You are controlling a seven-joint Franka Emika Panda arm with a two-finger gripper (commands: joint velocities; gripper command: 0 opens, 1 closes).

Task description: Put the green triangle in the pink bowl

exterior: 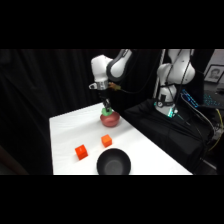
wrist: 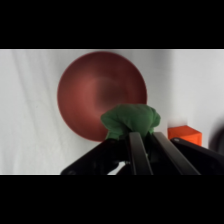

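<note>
The pink bowl [exterior: 109, 119] sits toward the far side of the white table [exterior: 65, 125]. My gripper [exterior: 106, 107] hangs right over it, shut on the green triangle [exterior: 106, 111]. In the wrist view the green triangle [wrist: 131, 120] is pinched between the two fingers [wrist: 137, 150], just above the near rim of the pink bowl [wrist: 97, 92], whose inside holds nothing.
Two orange-red blocks [exterior: 106, 140] [exterior: 81, 152] lie nearer the front, one of them showing in the wrist view [wrist: 184, 135]. A larger black bowl [exterior: 114, 162] stands at the table's front edge. Black cloth and cables lie beside the table at the right.
</note>
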